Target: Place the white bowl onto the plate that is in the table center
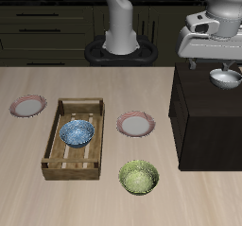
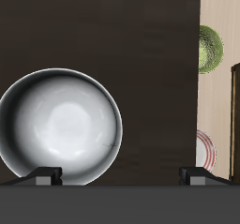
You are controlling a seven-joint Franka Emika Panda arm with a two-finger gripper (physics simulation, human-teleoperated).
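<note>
The white bowl [image 1: 225, 77] sits upright on top of the dark cabinet block [image 1: 203, 121], near its back. In the wrist view the bowl [image 2: 61, 125] shows its greyish inside, below and off to one side of my gripper. My gripper [image 1: 210, 60] hangs above the cabinet, partly over the bowl, apart from it. In the wrist view my gripper [image 2: 122, 176] is open and empty, with both fingertips [image 2: 45, 176] spread wide. The plate [image 1: 135, 125] with the pinkish-red rim lies in the table's middle and is bare. Its edge also shows in the wrist view [image 2: 207, 153].
A second, matching plate [image 1: 28, 106] lies at the table's left edge. A wooden tray [image 1: 57, 159] holds a blue patterned bowl [image 1: 77, 132]. A green speckled bowl [image 1: 139, 178] stands near the front edge of the table [image 1: 28, 192].
</note>
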